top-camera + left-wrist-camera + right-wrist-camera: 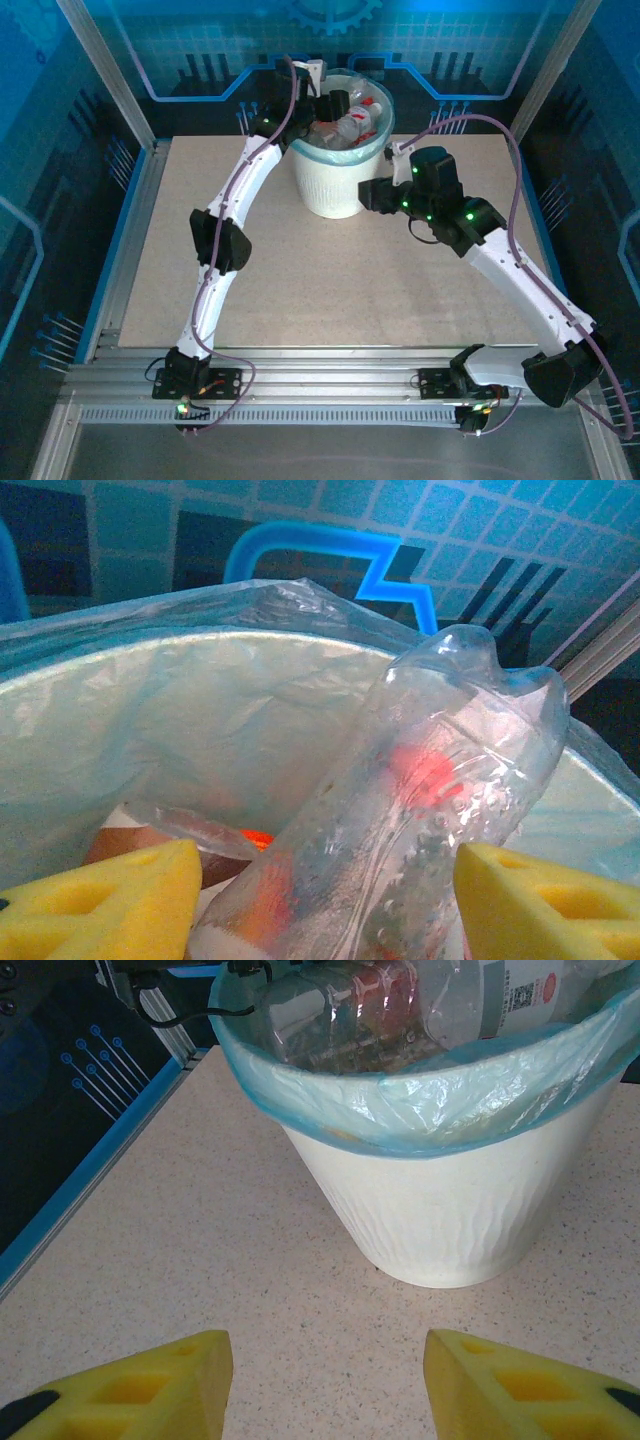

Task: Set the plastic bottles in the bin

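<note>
Evidently the plastic bottles (350, 125) are heaped in the bin (335, 190); a clear bottle (420, 810) is bracketed by the left gripper (330, 880) above the liner, presumably for dropping, though actual grip cannot be judged; the right gripper (325, 1380) is held apart, empty, over the counter (150, 1210) beside the bin.

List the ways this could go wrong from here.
The clear crumpled plastic bottle in the left gripper hangs above the round white ribbed bin, already heaped with other bottles; released, it may bounce off the pile and over the rim. The open right gripper sits close to the bin's wall; a forward move could nudge or tip it.
</note>
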